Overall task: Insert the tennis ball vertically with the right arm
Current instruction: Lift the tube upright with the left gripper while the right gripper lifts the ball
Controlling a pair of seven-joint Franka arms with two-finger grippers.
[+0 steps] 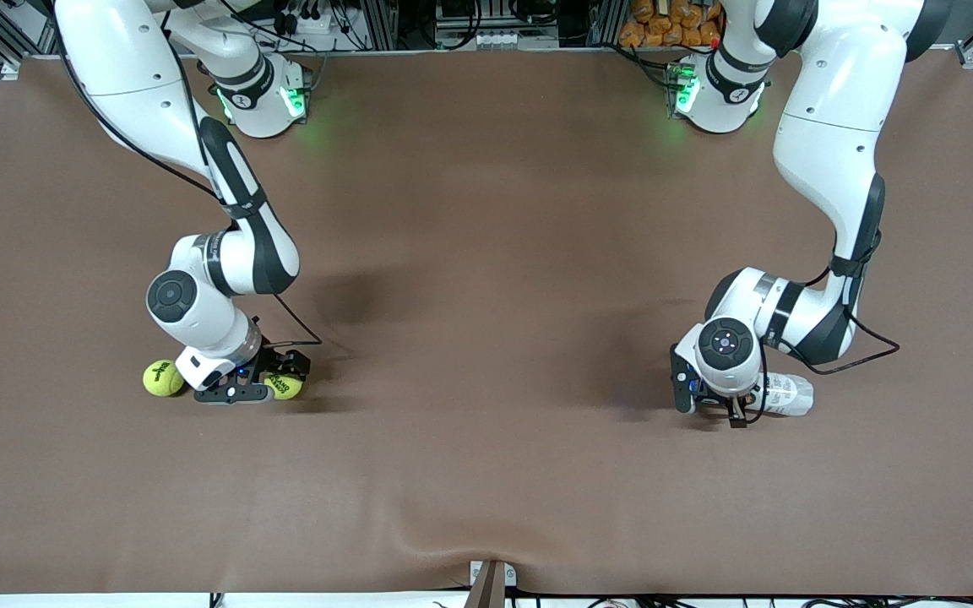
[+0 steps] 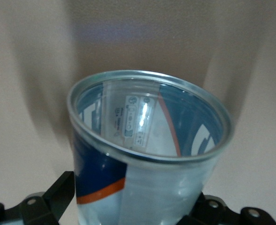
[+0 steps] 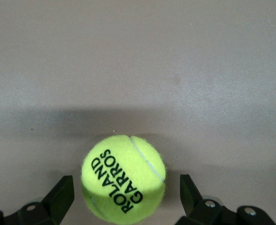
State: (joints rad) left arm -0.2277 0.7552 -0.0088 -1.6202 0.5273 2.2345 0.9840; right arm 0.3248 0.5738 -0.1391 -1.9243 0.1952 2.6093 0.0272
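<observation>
A yellow-green tennis ball [image 1: 287, 387] printed ROLAND GARROS lies on the brown table near the right arm's end. My right gripper [image 1: 277, 387] is down at the table around it. In the right wrist view the ball [image 3: 124, 178] sits between the open fingers [image 3: 63, 192], with a gap on each side. A second tennis ball [image 1: 163, 377] lies beside the right wrist, untouched. My left gripper [image 1: 738, 409] is open around a clear ball can [image 1: 786, 394] low at the table near the left arm's end. The left wrist view shows the can's open metal-rimmed mouth [image 2: 149, 117], empty inside.
The brown table cloth [image 1: 486, 338] has a wrinkle near its front edge [image 1: 453, 540]. Cables loop from both wrists back up the arms. The arm bases stand along the edge farthest from the front camera.
</observation>
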